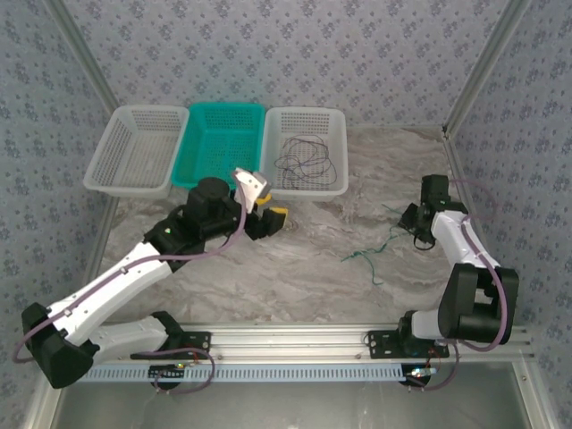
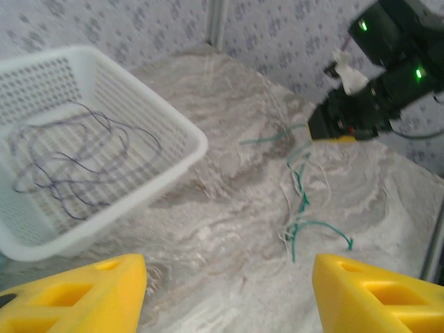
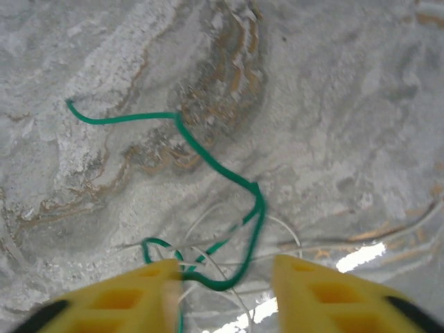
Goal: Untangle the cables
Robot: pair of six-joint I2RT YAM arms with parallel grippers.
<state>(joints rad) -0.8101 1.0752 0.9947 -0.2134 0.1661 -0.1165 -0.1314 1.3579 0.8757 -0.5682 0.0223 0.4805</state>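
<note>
The green cable [image 3: 220, 168] lies on the marble bench [image 3: 361, 104], tangled with thin white wires [image 3: 283, 222]; its lower loop sits in the gap between the right jaws, which stand partly apart around it. The left jaws are wide and hold nothing, near the white basket [image 2: 149, 97] that contains the dark cables [image 2: 69, 166]

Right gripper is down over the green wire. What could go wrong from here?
1. The green cable crosses pale thin wires between the fingers of the right gripper; a pinch may catch both and tighten the knot.
2. Pulling then would likely drag the whole tangle across the table.
</note>
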